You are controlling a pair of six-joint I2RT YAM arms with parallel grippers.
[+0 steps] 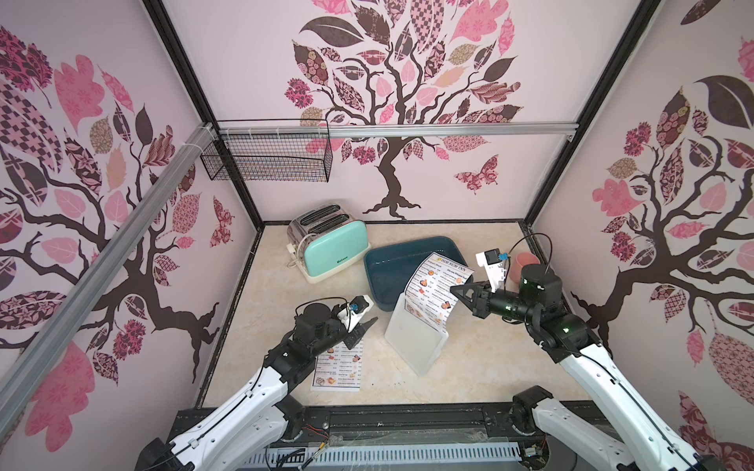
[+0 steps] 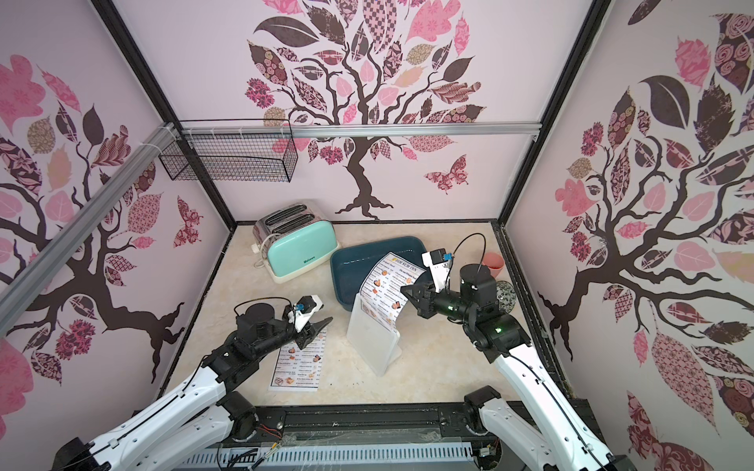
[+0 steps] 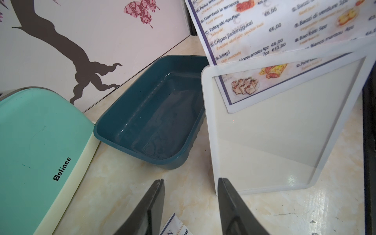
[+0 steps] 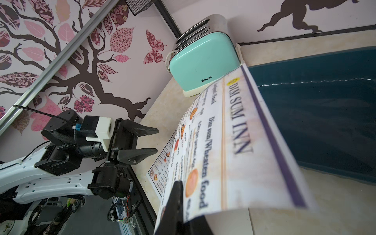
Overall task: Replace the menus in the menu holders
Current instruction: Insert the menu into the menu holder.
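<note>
Right fingers [image 1: 463, 290] pinch 1 menu [image 1: 438, 281] by its side edge; its lower end sits in the upright holder [image 1: 412, 346]. Left fingers [image 4: 142, 152] hover half-open and empty over a 2nd menu [image 1: 338, 373] lying flat on the worktop [image 1: 489, 367]. This looks like mid-insertion. The next move calls for lowering the menu further in without tipping the holder.

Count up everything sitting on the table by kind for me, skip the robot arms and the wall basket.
Menus: 2
Menu holder: 1
Toaster: 1
Blue tub: 1
Pink cup: 1
Glass item, mostly hidden: 1
Total: 7
</note>
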